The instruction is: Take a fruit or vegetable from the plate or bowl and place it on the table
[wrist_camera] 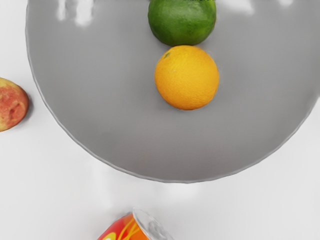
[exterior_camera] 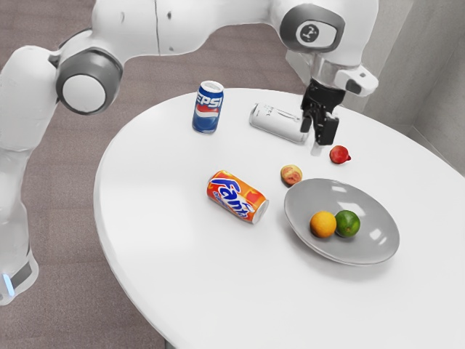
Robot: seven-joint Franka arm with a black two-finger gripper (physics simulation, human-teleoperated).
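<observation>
Our bench (exterior_camera: 156,233) carries the gray bowl (exterior_camera: 320,200). Above the bowl, our claw (exterior_camera: 317,138) is wide, its fingers empty. Outside the bowl lies the Fanta can (exterior_camera: 237,196); we should avoid it when releasing. Inside the bowl, the orange (wrist_camera: 186,78) sits against the lime (wrist_camera: 182,20): we'd best straddle its free sides, descend straight, squeeze gently and clear the rim.

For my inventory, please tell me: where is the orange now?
The orange lies in the gray bowl, on the lime's side toward the exterior view's left.
</observation>
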